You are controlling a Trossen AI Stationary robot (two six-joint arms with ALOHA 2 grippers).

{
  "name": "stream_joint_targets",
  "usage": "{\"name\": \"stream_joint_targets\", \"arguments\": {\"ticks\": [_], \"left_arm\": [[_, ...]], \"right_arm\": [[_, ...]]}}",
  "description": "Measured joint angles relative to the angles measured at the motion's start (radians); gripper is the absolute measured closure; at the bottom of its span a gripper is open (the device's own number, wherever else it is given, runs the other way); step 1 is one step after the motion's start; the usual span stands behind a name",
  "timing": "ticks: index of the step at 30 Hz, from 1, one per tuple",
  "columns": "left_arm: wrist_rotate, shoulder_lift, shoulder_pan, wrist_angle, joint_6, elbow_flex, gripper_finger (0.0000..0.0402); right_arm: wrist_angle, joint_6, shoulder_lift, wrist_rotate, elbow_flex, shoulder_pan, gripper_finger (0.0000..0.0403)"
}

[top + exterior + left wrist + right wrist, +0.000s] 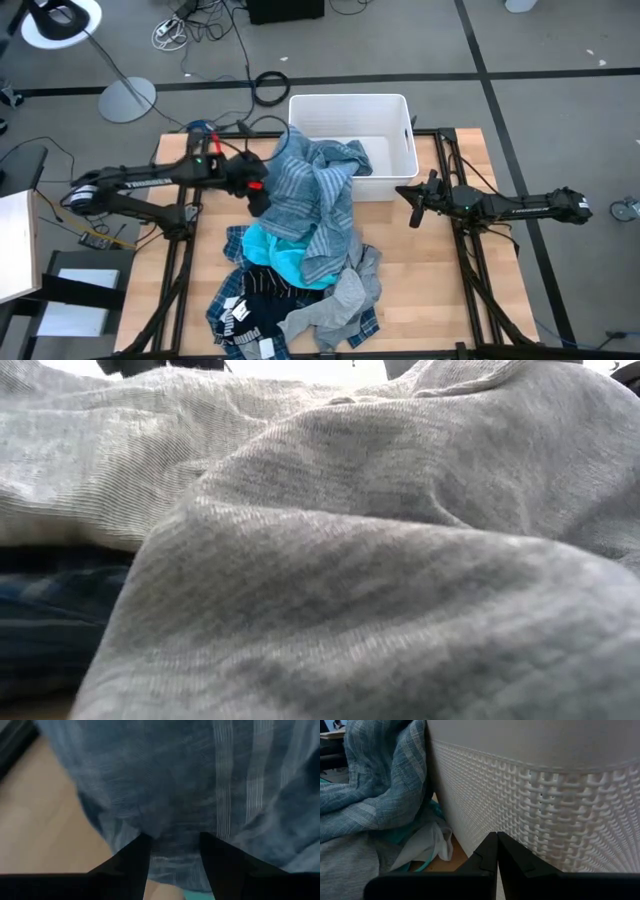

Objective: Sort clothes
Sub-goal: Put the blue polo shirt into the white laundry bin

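While the left gripper (258, 190) reaches in from the table's left side, its two dark fingers (131, 862) stand apart with the striped shirt (310, 200) beyond their tips, so it looks to be reaching for that cloth, probably to lift it clear of the pile and carry it toward the bin (390, 110). That blue-grey shirt is thin, with pale stripes, and lies draped from the bin's near left corner down across the middle of the wooden table (440, 290), part of it hanging over the bin's rim. Below it, nearer the front edge, the rest of the clothes lie heaped together: a bright turquoise garment (270, 250) peeks out from under the stripes, a dark navy piece with white lettering (245, 315) sits at the near left of the heap on top of a plaid shirt (232, 240), and a plain grey garment (345, 295) trails off to the near right, its knit filling the low view. Further right, the white bin stands at the far middle of the table, and only part of its inside shows. On the right, the right gripper (415, 200) waits with its fingers pressed together on nothing, parked just beside the bin's woven wall (535, 795), seemingly out of the way while the left arm works.
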Motion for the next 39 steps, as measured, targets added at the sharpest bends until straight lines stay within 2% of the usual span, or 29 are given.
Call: {"name": "stream_joint_targets", "arguments": {"ticks": [3, 6, 8, 11, 13, 20, 25, 29, 32, 37, 39], "left_arm": [[0.000, 0.010, 0.002, 0.187, 0.000, -0.119, 0.0224], [0.055, 0.031, 0.002, 0.357, -0.011, -0.192, 0.0236], [0.071, 0.048, 0.001, 0.373, -0.076, -0.196, 0.0272], [0.090, 0.049, -0.001, 0.348, -0.110, -0.168, 0.0369], [0.097, 0.035, -0.004, 0.342, -0.108, -0.123, 0.0390], [0.109, 0.005, -0.007, 0.241, -0.022, 0.193, 0.0400], [0.146, 0.063, 0.017, 0.346, 0.039, 0.421, 0.0400], [0.219, 0.188, 0.051, 0.494, 0.049, 0.613, 0.0401], [0.278, 0.328, 0.072, 0.527, 0.049, 0.808, 0.0401], [0.271, 0.572, 0.112, 0.519, 0.107, 1.158, 0.0401], [0.238, 0.653, 0.130, 0.505, 0.145, 1.279, 0.0401]], "right_arm": [[0.000, 0.000, 0.000, 0.000, 0.000, 0.000, 0.0389], [0.000, 0.000, 0.000, 0.000, 0.000, 0.000, 0.0389], [-0.001, 0.000, 0.000, 0.000, 0.000, 0.000, 0.0389], [0.002, 0.000, 0.001, 0.000, 0.000, 0.000, 0.0389], [0.001, 0.000, 0.002, 0.000, 0.000, 0.000, 0.0389], [0.001, 0.000, 0.006, -0.001, 0.000, 0.000, 0.0389], [0.001, 0.000, 0.006, -0.001, 0.000, 0.000, 0.0389], [0.004, 0.000, 0.007, 0.000, 0.000, 0.000, 0.0389], [0.008, 0.000, 0.006, 0.000, 0.000, 0.000, 0.0389], [0.014, 0.000, 0.006, 0.000, 0.000, 0.000, 0.0389], [0.019, 0.000, 0.006, 0.000, 0.000, 0.000, 0.0389]]}}
